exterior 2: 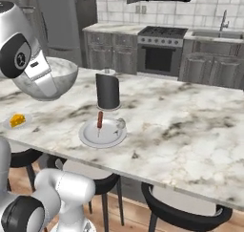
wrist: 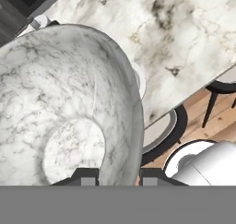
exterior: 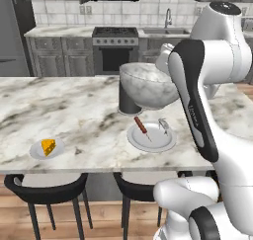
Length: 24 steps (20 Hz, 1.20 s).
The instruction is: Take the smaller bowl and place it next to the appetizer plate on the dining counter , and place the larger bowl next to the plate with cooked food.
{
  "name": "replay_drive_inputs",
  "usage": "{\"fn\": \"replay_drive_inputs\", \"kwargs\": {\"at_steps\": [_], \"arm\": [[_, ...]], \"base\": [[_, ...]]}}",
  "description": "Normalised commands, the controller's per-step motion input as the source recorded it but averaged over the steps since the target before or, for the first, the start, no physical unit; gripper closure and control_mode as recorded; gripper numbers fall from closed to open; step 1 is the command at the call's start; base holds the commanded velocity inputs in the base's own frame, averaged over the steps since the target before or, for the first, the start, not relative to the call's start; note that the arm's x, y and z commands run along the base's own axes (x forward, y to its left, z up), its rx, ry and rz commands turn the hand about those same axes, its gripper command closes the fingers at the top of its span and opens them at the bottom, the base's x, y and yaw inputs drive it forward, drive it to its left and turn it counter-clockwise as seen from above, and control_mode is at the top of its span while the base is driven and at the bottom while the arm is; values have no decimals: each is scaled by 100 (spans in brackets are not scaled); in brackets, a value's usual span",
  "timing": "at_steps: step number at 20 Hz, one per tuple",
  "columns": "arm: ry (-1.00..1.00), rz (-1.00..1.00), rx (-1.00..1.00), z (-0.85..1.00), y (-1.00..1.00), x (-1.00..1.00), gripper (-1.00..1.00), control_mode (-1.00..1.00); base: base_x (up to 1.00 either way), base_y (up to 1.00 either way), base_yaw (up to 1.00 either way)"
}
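Note:
My gripper [wrist: 117, 178] is shut on the rim of the larger bowl [wrist: 60, 112], one finger inside and one outside. The marbled grey bowl [exterior: 146, 86] hangs in the air above the dining counter [exterior: 74, 110], just behind and over the plate with cooked food [exterior: 150, 138]. From the right base view the bowl [exterior 2: 62, 76] is at the left, partly hidden by my hand. The appetizer plate [exterior: 47, 147] with its orange wedge lies near the counter's front left edge, and also appears as the appetizer plate [exterior 2: 18, 121]. The smaller bowl is out of view.
A dark cylinder [exterior: 128, 100] stands upright right behind the food plate [exterior 2: 102, 133], which carries a sausage [exterior: 141, 125]. Black stools [exterior: 47, 189] sit under the counter's front overhang. A stove and sink line the back wall.

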Motion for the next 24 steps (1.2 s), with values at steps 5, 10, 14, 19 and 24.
{"fn": "replay_drive_inputs", "kwargs": {"at_steps": [5,10,14,19,24], "arm": [[0,0,0,0,0,0,100,100],[1,1,0,-26,-26,-2,100,-100],[0,-9,-2,-39,-69,-6,100,-100],[0,-11,-3,-32,-87,-7,100,-100],[-7,-7,-9,-26,-93,-1,100,-100]], "base": [[46,-13,39],[4,-7,8],[0,0,0],[0,0,0],[0,0,0]]}}
